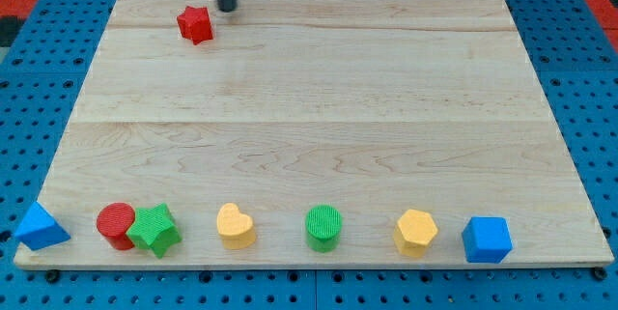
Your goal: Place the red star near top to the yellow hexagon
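Dark rod with my tip (226, 9) just right of and above small red star block (195, 25) near top-left of pale wooden surface (309, 107), no gripper present, hence no gripper state discernible; yellow hexagon block (416, 232) far off in bottom row, between green cylinder (324, 227) and blue cube (487, 239).

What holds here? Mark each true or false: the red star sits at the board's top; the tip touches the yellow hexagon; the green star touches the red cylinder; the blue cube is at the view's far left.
1. The red star sits near the board's top: true.
2. My tip touches the yellow hexagon: false; it stands just right of the red star, far from the hexagon.
3. The green star touches the red cylinder: true.
4. The blue cube is at the far left: false; it is rightmost, beside the hexagon.
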